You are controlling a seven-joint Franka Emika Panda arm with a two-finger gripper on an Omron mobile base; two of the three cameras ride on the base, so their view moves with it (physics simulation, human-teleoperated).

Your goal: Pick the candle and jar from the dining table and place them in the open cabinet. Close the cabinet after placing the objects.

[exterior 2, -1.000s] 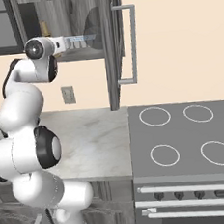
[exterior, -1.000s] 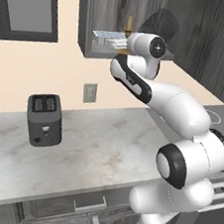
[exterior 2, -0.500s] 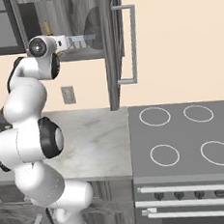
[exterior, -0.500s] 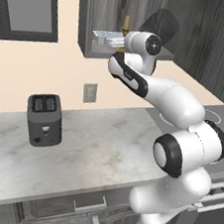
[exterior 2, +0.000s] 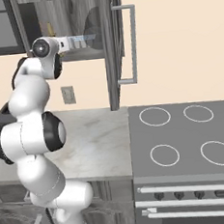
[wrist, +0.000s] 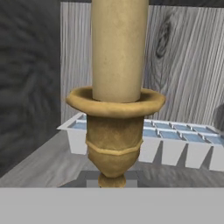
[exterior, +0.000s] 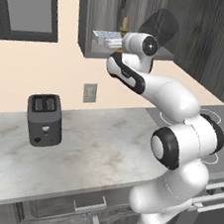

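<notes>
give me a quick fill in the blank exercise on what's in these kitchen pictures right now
1. The candle fills the hand view, and behind it on the shelf lies a white, blue-celled ____.
2. The dark toaster stands on the marble ____.
3. The cabinet door stands ____.
4. To the right of the counter is a stove with round ____ marked on top.

Missing words: tray; counter; open; burners
</notes>
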